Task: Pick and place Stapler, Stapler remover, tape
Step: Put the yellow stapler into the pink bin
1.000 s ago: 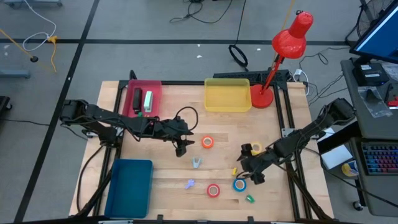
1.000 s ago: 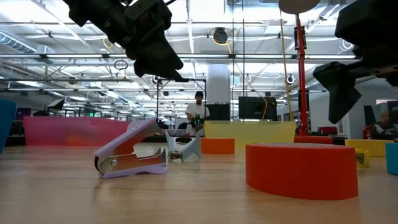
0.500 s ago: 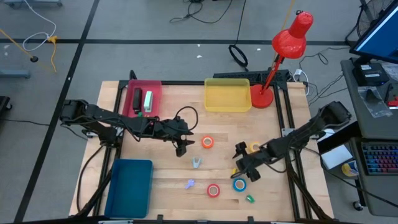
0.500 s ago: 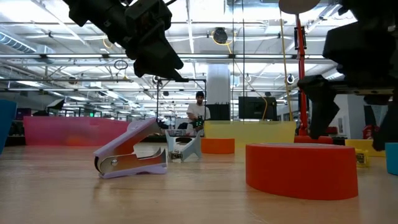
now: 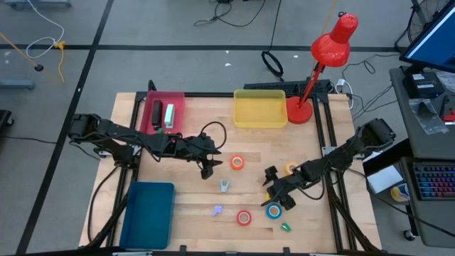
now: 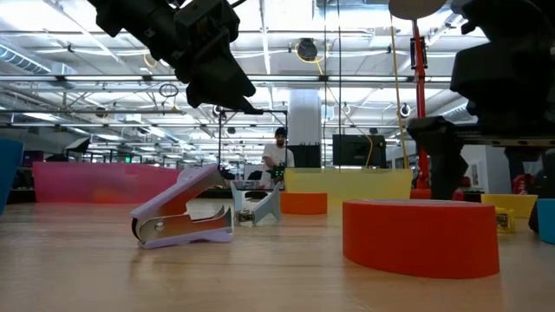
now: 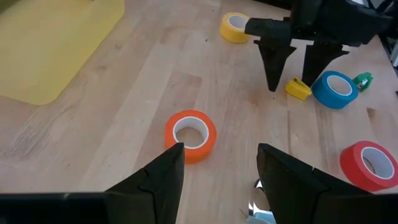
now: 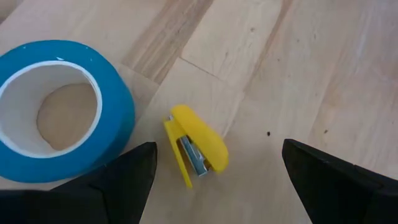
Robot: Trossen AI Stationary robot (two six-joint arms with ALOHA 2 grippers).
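I see right gripper (image 8: pixel 214 180) spread wide over small yellow stapler (image 8: pixel 198 149) — blue tape roll (image 8: pixel 59 109) close beside it. Left gripper (image 7: pixel 217 174) parted, empty, orange tape roll (image 7: pixel 190 135) at its 12 o'clock.

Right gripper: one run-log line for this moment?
right gripper: open, empty | over yellow stapler beside blue tape | left gripper: open near orange tape

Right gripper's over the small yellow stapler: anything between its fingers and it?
Nothing visible. The right gripper is open above the yellow stapler, which lies in line with the gap between its fingers. The blue tape sits close beside the stapler and may crowd one finger.
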